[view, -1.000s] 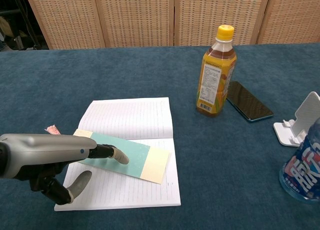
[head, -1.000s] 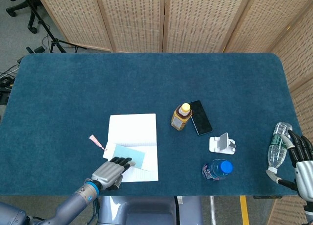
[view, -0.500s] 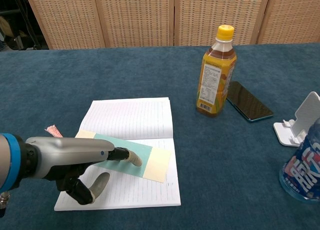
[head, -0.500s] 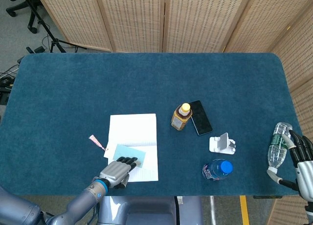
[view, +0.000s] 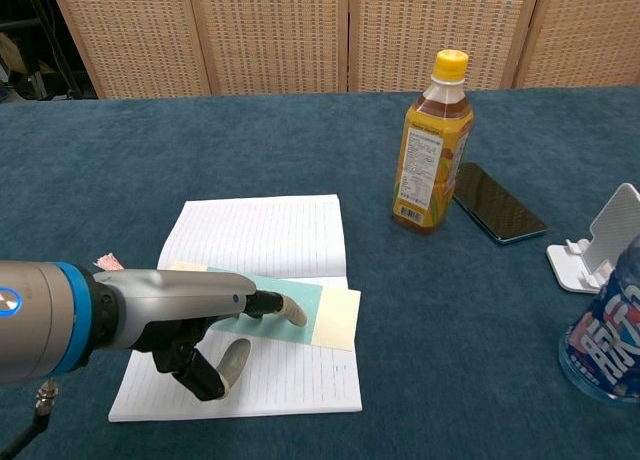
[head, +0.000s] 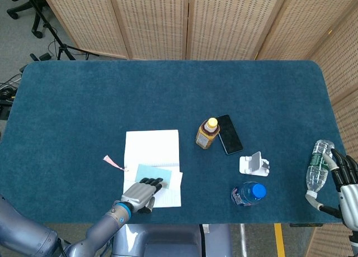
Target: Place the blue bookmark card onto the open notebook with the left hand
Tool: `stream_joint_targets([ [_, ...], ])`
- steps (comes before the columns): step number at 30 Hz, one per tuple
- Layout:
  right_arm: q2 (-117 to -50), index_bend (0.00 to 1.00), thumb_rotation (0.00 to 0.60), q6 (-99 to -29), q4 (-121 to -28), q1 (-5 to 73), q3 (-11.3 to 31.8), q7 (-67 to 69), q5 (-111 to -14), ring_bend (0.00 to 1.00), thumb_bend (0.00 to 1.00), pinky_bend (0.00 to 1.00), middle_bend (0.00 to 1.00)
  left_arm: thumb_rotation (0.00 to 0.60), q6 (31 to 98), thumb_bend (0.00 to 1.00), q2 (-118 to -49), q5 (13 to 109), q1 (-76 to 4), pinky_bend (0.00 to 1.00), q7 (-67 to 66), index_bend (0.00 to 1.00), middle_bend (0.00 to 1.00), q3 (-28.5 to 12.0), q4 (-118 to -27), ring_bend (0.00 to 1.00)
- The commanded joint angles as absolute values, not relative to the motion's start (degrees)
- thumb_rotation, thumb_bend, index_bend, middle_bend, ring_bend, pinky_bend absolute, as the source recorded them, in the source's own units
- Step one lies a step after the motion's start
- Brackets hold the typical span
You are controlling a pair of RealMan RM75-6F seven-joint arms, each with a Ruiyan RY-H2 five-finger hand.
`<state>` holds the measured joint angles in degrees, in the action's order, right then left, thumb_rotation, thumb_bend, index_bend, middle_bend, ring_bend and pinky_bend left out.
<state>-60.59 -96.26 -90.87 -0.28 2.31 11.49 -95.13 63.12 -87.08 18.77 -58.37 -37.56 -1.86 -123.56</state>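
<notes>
Our left robot hand [view: 205,325], fingers spread and resting on the blue bookmark card [view: 300,302], has slid it rightward across the open notebook [view: 262,242]; its cream end now overhangs the page edge, so placement looks nearly done.

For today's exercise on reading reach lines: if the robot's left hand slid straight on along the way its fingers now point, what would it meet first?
The left hand points rightward across the open notebook, fingers on the blue bookmark card. Going on, it would first cross the card's pale yellow end, then bare table. The blue-capped bottle lies roughly beyond, though depth is unclear.
</notes>
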Motion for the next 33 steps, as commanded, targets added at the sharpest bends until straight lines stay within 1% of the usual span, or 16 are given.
stream_joint_targets([
  [1,-60.56,0.0,0.6,-96.31,-90.91,-0.29,2.33,11.59,-95.13,0.0,0.0,0.0,0.0,0.6,63.69,0.82,-87.68,18.44,-58.4,0.07,-36.91,0.0,0.0,-2.35,-123.65,0.0],
  [9,-60.54,0.0,0.6,-96.53,-90.78,-0.36,2.36,11.86,-95.16,0.0,0.0,0.0,0.0,0.6,65.03,0.81,-88.33,18.93,-58.09,0.07,-35.59,0.0,0.0,-2.88,-124.3,0.0],
  [16,-60.55,0.0,0.6,-96.52,-90.72,-0.37,2.38,11.91,-95.11,0.0,0.0,0.0,0.0,0.6,65.17,0.81,-86.09,21.5,-57.35,0.07,-34.57,0.0,0.0,-2.6,-126.81,0.0],
  [22,-60.61,0.0,0.6,-96.58,-90.82,-0.38,2.21,11.61,-95.49,0.0,0.0,0.0,0.0,0.6,66.23,0.81,-84.89,25.02,-56.65,0.07,-34.81,0.0,0.0,-1.47,-127.41,0.0],
  [33,-60.55,0.0,0.6,-97.44,-90.75,-0.73,2.16,11.44,-95.92,0.0,0.0,0.0,0.0,0.6,64.04,0.81,-81.3,23.16,-56.99,0.07,-34.67,0.0,0.0,-0.74,-125.1,0.0],
])
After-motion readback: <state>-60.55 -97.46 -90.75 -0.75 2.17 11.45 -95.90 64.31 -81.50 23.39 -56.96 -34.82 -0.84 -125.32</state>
